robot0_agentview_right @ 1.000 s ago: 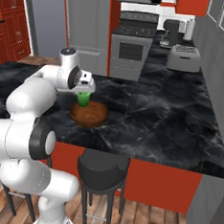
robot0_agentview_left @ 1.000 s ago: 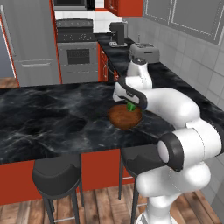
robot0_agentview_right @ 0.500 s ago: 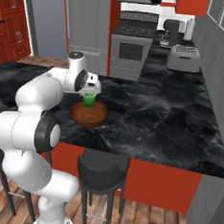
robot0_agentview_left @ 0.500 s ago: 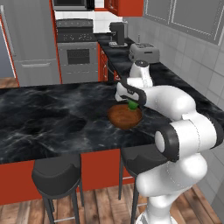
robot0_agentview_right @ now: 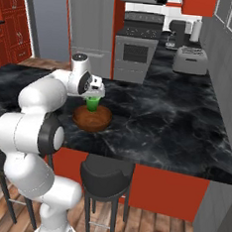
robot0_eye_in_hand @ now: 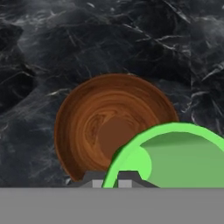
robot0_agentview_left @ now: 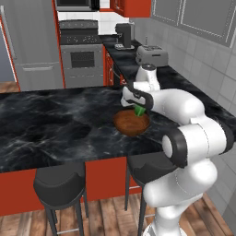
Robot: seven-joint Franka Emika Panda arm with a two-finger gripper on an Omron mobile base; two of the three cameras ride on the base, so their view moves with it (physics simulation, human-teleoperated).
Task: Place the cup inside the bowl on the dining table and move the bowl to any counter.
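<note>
Compared w/ the earlier base views, the cup (robot0_agentview_right: 92, 104) is carried slightly further across the bowl (robot0_agentview_right: 92, 118): it is seen over the near-left part before, and is now seen above the bowl's middle-to-rear area. Arm posture is also altered, the elbow being slightly higher in the frame. No shift of the bowl on the dining table (robot0_agentview_right: 176, 128) is detected.

Cup position: suspended above the bowl, upright or nearly so, lower end at approx. rim level. Whether the base is touching the wood cannot be told from either base view. In the hand view the cup's green rim (robot0_eye_in_hand: 175, 157) is seen at lower right, w/ the bowl's interior (robot0_eye_in_hand: 109, 131) exposed behind it, so the cup is judged to be offset from the bowl's centre, not yet seated.

Gripper (robot0_agentview_right: 94, 92): jaws are closed narrow on the cup's rim or wall; the cup is held.

Bowl position: resting on the dining table, near the edge facing the robot, above a black stool (robot0_agentview_right: 105, 177). It is well apart from the toaster (robot0_agentview_right: 190, 60) and coffee maker (robot0_agentview_left: 123, 35) on the counter (robot0_agentview_left: 184, 83) along the tiled wall.

Task meaning: step 1 (cup into bowl) is judged nearly complete; only a short lowering and a release are needed. Step 2 (bowl to counter) is not yet begun. Risk: if released off-centre on the sloped inner wall, the cup may tip.
</note>
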